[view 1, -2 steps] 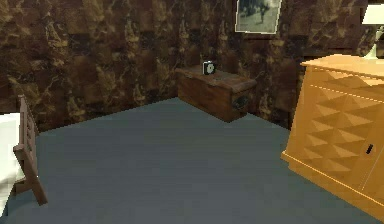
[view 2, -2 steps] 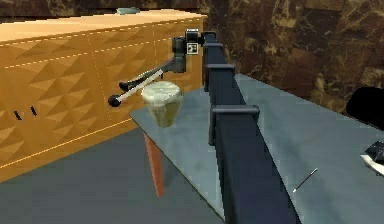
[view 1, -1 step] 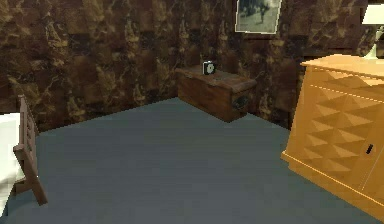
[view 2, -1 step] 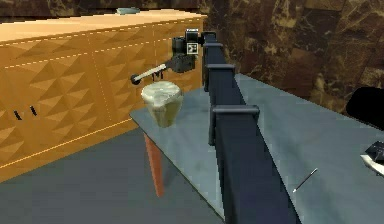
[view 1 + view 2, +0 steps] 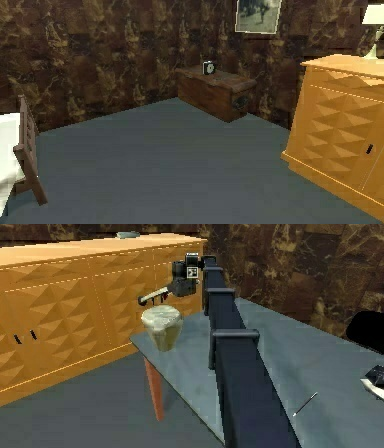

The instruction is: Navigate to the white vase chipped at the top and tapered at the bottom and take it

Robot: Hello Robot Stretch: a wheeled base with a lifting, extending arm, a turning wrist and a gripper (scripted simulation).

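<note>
Tabletop (image 5: 322, 352), white vase (image 5: 161, 328) near end effector (image 5: 149, 296)

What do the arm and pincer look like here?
The arm is a dark square bar in stepped sections. At its end are two small white squares with black marks, then the pincer: dark body, two thin pale fingers.

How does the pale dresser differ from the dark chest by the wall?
The dresser is light orange wood; the chest is dark brown. The dresser's drawer fronts bear a diamond pattern; the chest's sides look plain. The dresser stands taller than the low chest. Both are wooden and stand on the blue-grey floor.
</note>
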